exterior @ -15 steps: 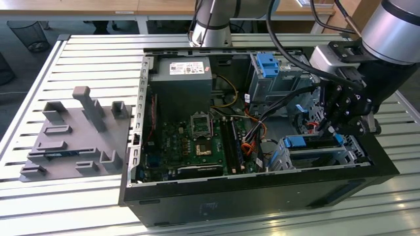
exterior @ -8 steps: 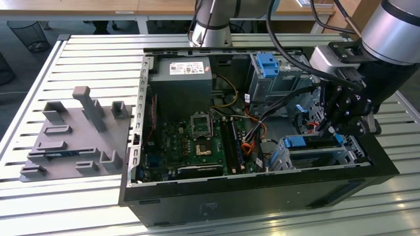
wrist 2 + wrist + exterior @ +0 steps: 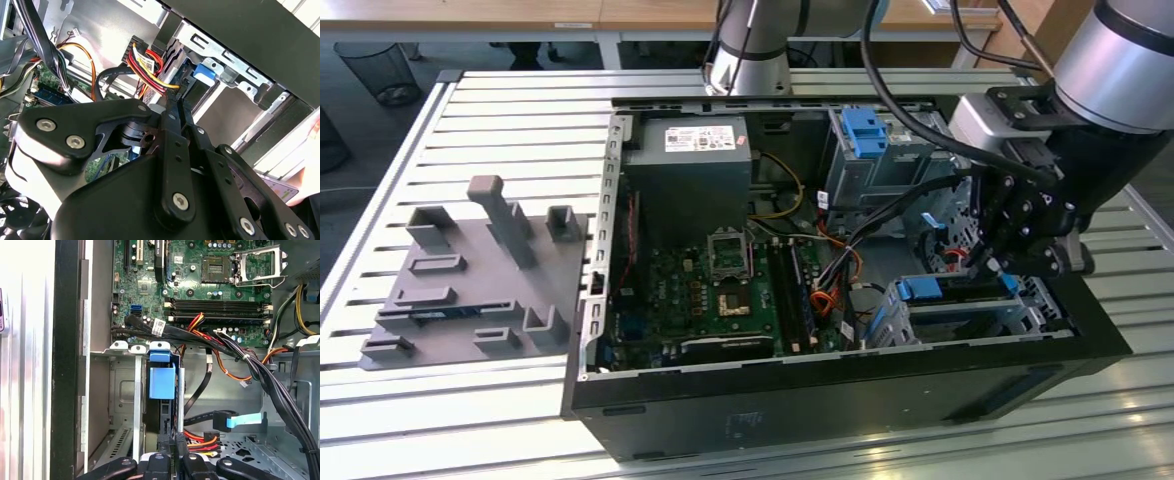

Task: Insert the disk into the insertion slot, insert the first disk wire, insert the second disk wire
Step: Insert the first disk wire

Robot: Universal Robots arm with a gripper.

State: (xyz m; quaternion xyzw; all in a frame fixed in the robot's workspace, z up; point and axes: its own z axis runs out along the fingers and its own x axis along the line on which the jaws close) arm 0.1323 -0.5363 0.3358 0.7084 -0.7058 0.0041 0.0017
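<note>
My claw (image 3: 171, 445) is matt black; the caddy (image 3: 162, 382) smooth blue plastic, the cage (image 3: 122, 395) dull silver sheet metal.

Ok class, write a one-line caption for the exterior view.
The gripper reaches into the open case, beside the slot that holds the disk.

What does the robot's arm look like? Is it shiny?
Partly, yes. The arm is a thick round tube, shiny silver-grey with a black part lower down. Its gripper is black, built from flat bars joined by round silver screws, under a pale grey block. Black cables hang beside it.
</note>
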